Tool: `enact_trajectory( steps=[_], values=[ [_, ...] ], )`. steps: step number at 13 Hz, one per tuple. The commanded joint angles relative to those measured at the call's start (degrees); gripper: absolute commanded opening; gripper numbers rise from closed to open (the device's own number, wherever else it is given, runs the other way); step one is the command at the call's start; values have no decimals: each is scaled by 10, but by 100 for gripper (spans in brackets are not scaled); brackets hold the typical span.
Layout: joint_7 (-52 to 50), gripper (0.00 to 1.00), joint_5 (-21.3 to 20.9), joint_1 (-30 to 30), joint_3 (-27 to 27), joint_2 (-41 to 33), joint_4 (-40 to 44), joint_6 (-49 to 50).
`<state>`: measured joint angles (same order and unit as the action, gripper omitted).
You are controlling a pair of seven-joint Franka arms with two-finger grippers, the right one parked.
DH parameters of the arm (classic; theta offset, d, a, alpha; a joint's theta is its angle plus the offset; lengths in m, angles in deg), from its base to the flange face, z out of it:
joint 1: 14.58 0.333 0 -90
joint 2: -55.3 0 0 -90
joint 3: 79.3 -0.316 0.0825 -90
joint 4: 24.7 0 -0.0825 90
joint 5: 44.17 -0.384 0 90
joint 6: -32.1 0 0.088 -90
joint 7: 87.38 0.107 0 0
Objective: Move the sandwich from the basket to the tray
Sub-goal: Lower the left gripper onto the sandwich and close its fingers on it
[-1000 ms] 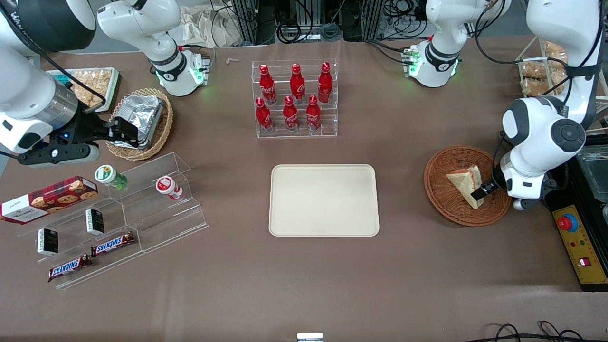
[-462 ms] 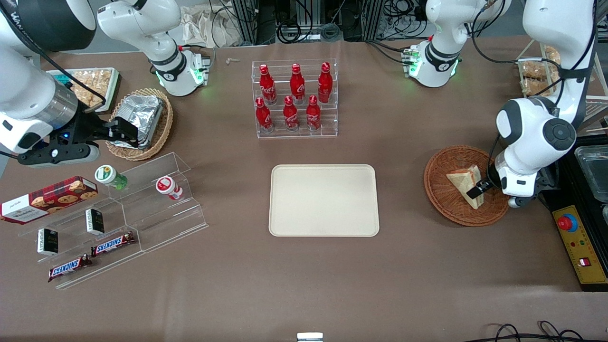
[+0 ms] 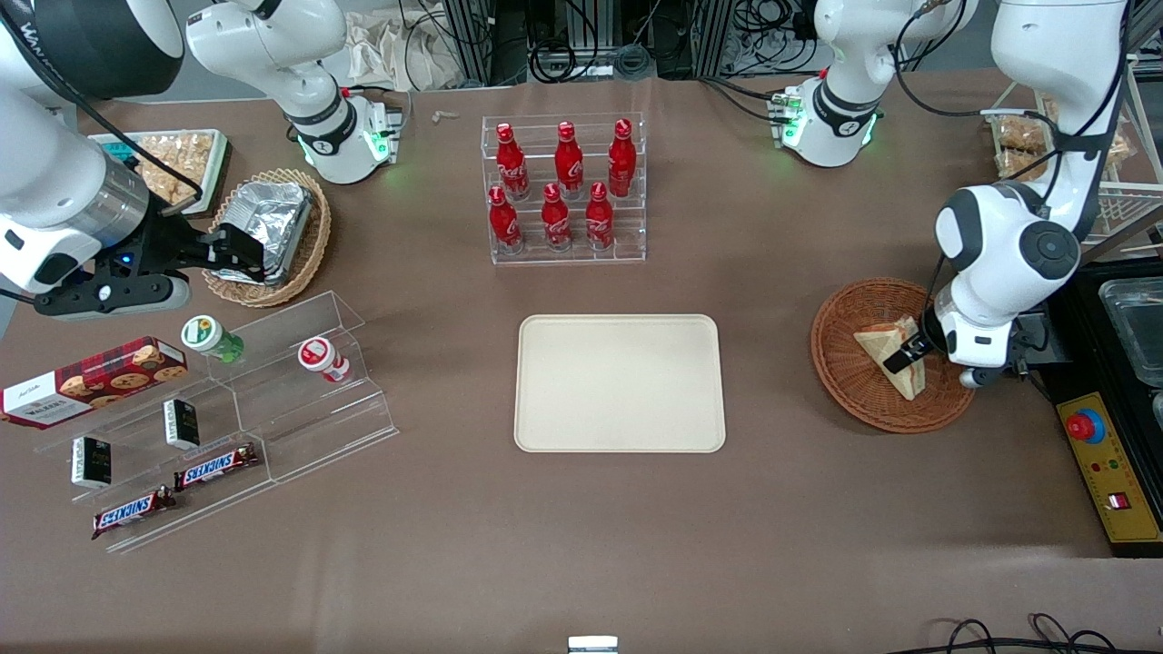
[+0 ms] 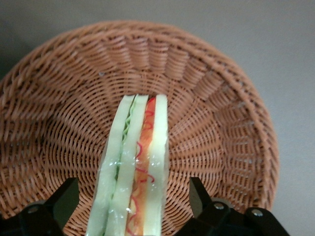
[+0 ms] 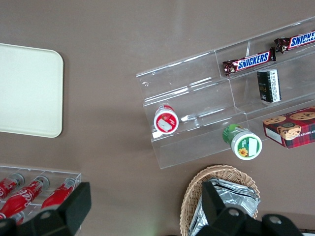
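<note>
The gripper [image 4: 132,209] had its 2 fingers [image 4: 61,199] spread wide, one on each side of the sandwich [image 4: 134,167], with gaps showing and no clear contact. The sandwich stood on edge between them inside the basket [image 4: 216,123], its red and green filling facing the wrist camera. In the front view the gripper [image 3: 907,354] hung low over the basket [image 3: 845,381], the forearm angled steeply down. The tray [image 3: 620,382] lay well apart toward the table's middle.

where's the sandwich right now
The sandwich lies in the reddish-brown basket toward the working arm's end of the table, beside the tray. The hand is open, one finger on each side of it.
</note>
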<state>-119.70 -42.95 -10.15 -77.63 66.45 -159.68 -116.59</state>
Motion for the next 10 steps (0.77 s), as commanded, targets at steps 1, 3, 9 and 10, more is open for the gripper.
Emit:
enact_trajectory(
  steps=[1, 3, 9, 10],
  values=[
    [-11, 100, 7, 1, 3, -18, -32, -28],
    [-11, 100, 7, 0, 3, -18, -34, -28],
    [-8, 5, 7, -5, 5, -17, -34, -28],
    [-9, 0, 7, -5, 6, -18, -34, -28]
  ],
)
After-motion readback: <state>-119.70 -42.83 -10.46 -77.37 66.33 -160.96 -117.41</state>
